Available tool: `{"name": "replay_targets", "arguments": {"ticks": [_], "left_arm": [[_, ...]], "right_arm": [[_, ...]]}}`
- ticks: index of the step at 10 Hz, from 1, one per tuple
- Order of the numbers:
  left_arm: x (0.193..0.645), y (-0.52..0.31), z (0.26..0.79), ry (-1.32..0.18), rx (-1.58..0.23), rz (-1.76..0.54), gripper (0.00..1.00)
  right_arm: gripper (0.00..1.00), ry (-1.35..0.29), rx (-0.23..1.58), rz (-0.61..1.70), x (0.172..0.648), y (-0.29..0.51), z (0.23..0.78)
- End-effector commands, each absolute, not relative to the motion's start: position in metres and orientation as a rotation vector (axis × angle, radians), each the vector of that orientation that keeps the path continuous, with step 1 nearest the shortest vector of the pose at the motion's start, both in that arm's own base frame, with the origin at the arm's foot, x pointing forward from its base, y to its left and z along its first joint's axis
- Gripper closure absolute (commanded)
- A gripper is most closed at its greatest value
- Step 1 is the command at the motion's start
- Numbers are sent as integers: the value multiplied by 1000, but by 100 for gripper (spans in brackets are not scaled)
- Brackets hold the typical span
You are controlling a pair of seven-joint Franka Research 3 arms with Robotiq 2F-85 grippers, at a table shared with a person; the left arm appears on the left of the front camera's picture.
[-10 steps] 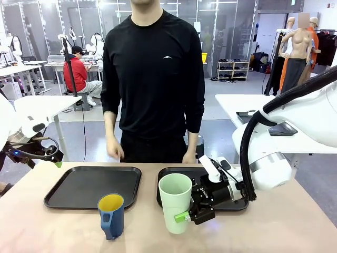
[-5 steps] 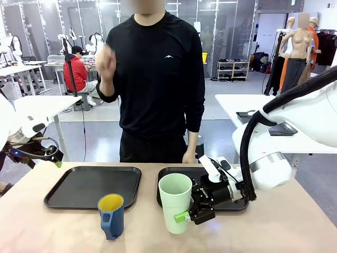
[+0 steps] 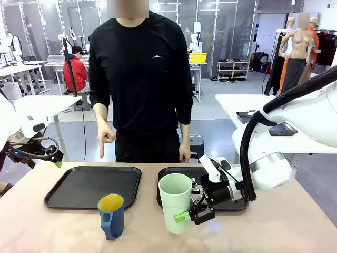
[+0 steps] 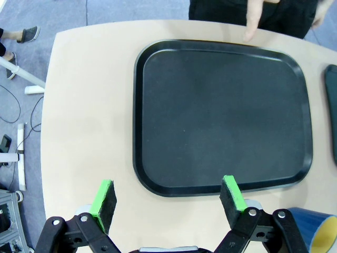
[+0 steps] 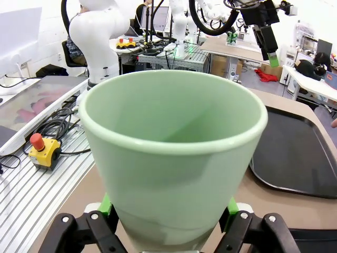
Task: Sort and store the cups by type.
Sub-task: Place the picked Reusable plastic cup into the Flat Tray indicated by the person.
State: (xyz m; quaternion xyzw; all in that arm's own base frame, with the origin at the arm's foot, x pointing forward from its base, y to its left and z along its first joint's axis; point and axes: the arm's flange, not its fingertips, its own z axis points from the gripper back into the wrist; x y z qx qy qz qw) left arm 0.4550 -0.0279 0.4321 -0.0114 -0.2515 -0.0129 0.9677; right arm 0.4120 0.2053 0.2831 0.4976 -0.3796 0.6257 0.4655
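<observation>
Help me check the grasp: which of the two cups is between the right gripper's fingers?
The tall mint-green tumbler: the right gripper has its pads against its lower sides. The shorter blue mug with the yellow inside stands apart, untouched.

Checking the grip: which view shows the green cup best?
Right wrist view: green cup close up, pads against both sides near its base. Front view: whole cup upright above table, right gripper low beside it.

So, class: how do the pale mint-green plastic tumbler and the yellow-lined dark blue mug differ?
The pale mint-green plastic tumbler is taller than the dark blue mug. The mug has a handle, the tumbler none. The right pincer clasps the tumbler; the mug stands free. Both are upright.
</observation>
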Motion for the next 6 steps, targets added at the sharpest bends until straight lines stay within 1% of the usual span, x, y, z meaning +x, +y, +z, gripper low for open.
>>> {"name": "replay_targets", "arguments": {"ticks": [1,6], "left_arm": [[455,-28,432,-510,-24,-25,0],[455,-28,432,-510,-24,-25,0]], "right_arm": [[55,-958,1221,1538,413,209,283],[55,-958,1221,1538,413,209,283]]}}
